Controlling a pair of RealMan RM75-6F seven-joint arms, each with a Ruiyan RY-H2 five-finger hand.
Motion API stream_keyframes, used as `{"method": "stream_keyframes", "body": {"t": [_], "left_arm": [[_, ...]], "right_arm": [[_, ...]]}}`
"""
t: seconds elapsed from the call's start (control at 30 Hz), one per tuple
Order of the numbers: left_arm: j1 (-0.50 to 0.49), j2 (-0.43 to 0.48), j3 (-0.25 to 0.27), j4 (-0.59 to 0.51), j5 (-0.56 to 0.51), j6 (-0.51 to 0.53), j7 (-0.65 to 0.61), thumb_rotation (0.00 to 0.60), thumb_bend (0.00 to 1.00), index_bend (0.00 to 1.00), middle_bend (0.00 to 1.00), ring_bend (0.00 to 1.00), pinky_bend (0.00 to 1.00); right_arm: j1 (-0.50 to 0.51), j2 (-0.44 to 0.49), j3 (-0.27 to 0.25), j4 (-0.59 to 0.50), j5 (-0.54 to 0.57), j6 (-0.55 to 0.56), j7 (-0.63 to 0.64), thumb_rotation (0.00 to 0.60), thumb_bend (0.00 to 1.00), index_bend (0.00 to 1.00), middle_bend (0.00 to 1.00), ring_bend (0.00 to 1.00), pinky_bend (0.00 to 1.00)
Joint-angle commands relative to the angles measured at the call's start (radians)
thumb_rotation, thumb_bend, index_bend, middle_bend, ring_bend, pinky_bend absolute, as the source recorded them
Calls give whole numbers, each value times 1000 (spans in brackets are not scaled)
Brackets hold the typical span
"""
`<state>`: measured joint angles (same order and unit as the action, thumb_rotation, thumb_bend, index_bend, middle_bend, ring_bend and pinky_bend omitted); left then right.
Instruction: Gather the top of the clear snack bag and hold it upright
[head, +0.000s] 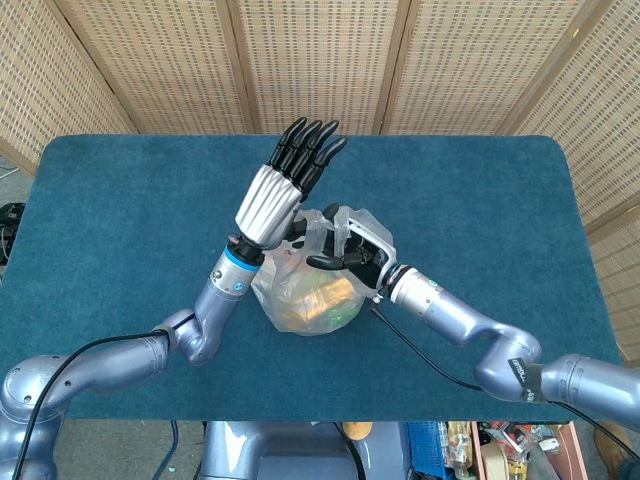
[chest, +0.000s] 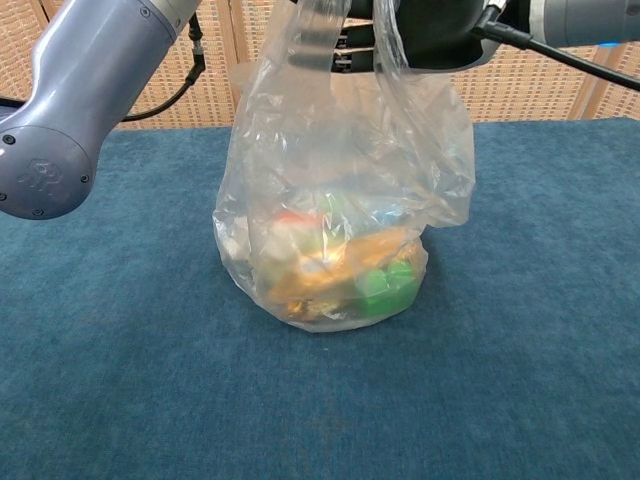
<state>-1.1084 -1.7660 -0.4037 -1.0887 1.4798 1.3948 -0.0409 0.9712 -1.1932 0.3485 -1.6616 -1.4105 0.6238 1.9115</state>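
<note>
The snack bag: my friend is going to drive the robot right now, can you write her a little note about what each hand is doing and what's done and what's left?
Right hand: holds the top of the clear snack bag, fingers closed on the plastic.
Left hand: holds nothing, fingers straight and pointing up, right beside the bag's top.
Bag: stands upright near the middle of the blue table, bottom resting on the cloth, colourful snacks at the bottom.
Done: one side of the top is gripped and the bag stands up.
Left: the top looks only partly gathered; probably bring the left hand in to bunch the loose plastic, then keep it upright.
</note>
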Motion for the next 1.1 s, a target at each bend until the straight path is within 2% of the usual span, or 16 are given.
{"method": "stream_keyframes", "body": {"t": [0.03,0.4,0.73,1.1], "left_arm": [[1,-3,0,3,-3,0,-4,600,326,0,0,0,0],[-3,-6,-6,24,-15,-8,-18,600,326,0,0,0,0],[-9,-5,-9,45,-26,-20,-24,600,326,0,0,0,0],[-17,-8,-3,62,-25,-27,-22,600,326,0,0,0,0]], "right_arm": [[-3,1,3,4,-17,2,26,600,0,385,382,162,201],[-6,9,-18,15,-88,17,113,600,0,383,392,187,211],[3,34,-58,24,-139,42,191,600,0,400,422,220,214],[5,51,-102,29,-168,86,275,600,0,419,468,274,275]]}}
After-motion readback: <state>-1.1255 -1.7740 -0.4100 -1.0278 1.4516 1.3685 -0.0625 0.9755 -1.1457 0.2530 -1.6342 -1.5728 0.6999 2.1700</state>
